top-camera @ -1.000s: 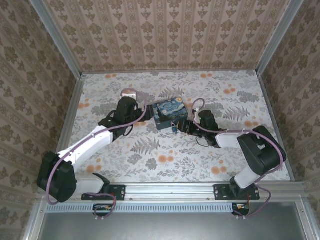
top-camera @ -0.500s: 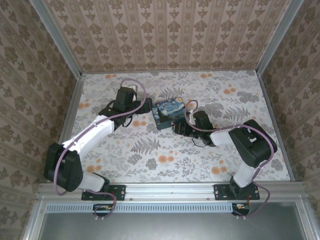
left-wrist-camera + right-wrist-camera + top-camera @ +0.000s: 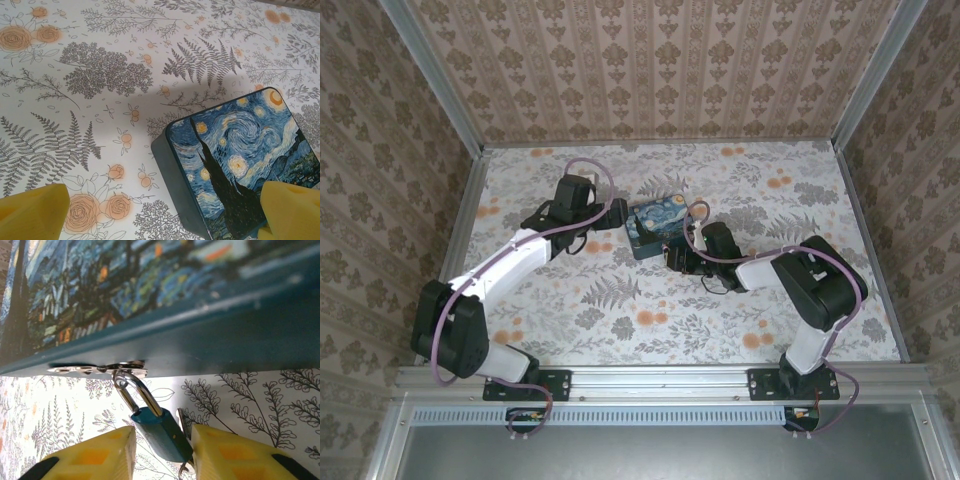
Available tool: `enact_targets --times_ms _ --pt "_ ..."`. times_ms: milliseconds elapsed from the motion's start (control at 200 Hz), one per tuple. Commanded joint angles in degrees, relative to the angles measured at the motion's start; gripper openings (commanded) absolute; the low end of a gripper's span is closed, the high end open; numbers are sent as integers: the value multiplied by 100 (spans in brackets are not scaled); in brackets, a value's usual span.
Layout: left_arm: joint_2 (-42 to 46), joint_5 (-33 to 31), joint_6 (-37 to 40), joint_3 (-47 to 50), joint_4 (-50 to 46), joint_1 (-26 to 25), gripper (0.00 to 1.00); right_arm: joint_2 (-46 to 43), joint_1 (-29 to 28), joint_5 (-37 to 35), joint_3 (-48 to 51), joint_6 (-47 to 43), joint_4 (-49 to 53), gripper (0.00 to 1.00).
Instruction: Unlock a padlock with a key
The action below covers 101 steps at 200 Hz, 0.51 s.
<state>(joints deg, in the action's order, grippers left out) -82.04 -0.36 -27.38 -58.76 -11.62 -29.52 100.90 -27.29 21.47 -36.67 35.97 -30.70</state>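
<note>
Padlock (image 3: pixel 160 432) hangs shut on hasp (image 3: pixel 100 367) at box (image 3: pixel 200 340) front, over table (image 3: pixel 240 390). Right claw (image 3: pixel 164 450) clenched on its body; left claw (image 3: pixel 162 207) released, raised beside box. Shackle (image 3: pixel 131 392) unopened; unlocking all left.

The left arm (image 3: pixel 505 270) stretches forward and inward, the left gripper (image 3: pixel 165 212) spread wide, while the right arm (image 3: pixel 800 280) doubles back leftward, the right gripper (image 3: pixel 162 450) narrowly parted.

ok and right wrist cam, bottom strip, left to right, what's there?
Yellow gripper finger → blue padlock → second yellow gripper finger. The Starry Night box spans the full width above, so it's left out.
</note>
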Motion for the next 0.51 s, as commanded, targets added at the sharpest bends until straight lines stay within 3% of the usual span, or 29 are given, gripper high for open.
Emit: enact_targets --times_ms 0,295,500 --pt "-106 114 -71 -108 -53 30 100 104 -48 72 10 -46 -182 32" --pt "-179 158 -67 -66 -36 34 100 100 -49 28 11 25 -211 13" --pt "-387 123 103 -191 -297 -21 100 -76 -40 -57 62 183 -153 4"
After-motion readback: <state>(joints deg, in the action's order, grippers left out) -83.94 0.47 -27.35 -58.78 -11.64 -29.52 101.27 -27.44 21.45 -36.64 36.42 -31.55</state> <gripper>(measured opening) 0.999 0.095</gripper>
